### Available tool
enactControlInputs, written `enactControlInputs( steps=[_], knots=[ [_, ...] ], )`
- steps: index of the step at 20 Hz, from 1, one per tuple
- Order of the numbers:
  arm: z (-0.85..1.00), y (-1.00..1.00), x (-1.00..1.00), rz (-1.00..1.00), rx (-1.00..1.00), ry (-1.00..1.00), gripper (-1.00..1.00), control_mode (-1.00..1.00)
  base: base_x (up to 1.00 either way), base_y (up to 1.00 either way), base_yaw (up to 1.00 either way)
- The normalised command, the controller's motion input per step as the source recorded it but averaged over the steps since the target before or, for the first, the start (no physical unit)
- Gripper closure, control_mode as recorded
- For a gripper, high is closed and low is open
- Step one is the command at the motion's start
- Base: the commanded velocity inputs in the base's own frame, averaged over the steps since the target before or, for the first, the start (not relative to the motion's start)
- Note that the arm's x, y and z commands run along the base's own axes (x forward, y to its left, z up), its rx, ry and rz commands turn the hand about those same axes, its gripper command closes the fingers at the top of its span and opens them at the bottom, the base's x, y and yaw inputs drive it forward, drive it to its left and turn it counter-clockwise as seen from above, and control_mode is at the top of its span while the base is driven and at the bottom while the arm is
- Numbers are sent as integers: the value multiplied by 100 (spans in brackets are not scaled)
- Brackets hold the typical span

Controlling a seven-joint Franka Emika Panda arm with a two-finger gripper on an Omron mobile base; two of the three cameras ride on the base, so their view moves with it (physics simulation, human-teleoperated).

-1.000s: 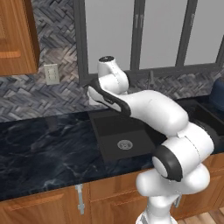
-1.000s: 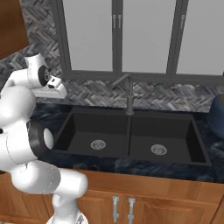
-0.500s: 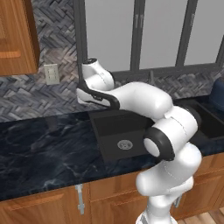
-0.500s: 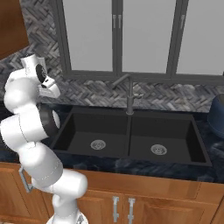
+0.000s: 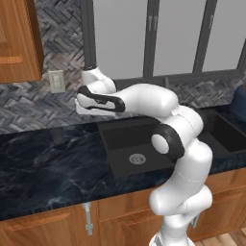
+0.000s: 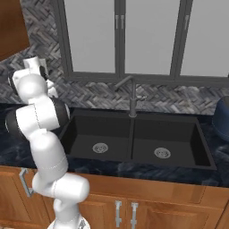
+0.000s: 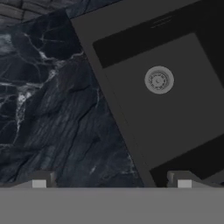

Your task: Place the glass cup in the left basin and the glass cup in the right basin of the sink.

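Below, the gripper (image 7: 111,183) hangs with jaws spread wide, empty, over the left basin's (image 7: 175,109) rim.

Kitchen: black double sink (image 6: 134,136), marble counter (image 5: 53,163), wood cabinets (image 6: 174,203).

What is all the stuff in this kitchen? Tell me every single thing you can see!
sink: one, matte black, two tubs, set in the counter.
left basin: one, black, round steel drain, nothing in it.
right basin: one, black, round steel drain, nothing in it.
faucet: one, dark grey, behind the divider.
counter: one, dark marbled stone, around the sink.
backsplash: one, grey herringbone tile, behind the counter.
window: one, dark frames, pale panes, above the sink.
wall outlet: one, pale, on the tile.
cabinets: brown wood, below the counter and upper left.
blue round thing: one, right edge, cut off.
gripper: one, open, over the sink's left rim.
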Motion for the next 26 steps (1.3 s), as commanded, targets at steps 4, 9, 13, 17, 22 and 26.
enactControlInputs(
  steps=[4, 9, 13, 17, 22, 26],
  knots=[
    [-1, -1, 29, 1, 10, 1, -100, -100, 0, 0, 0],
    [-4, 13, 22, 2, 7, 0, -100, -100, 0, 0, 0],
    [-6, 44, 16, 5, 0, 3, -100, -100, 0, 0, 0],
    [-3, 31, 15, 3, 0, 2, -100, -100, 0, 0, 0],
    [-3, 22, 11, 4, 0, 0, -100, -100, 0, 0, 0],
    [-11, 29, 8, 3, 0, 2, -100, -100, 0, 0, 0]
  ],
)
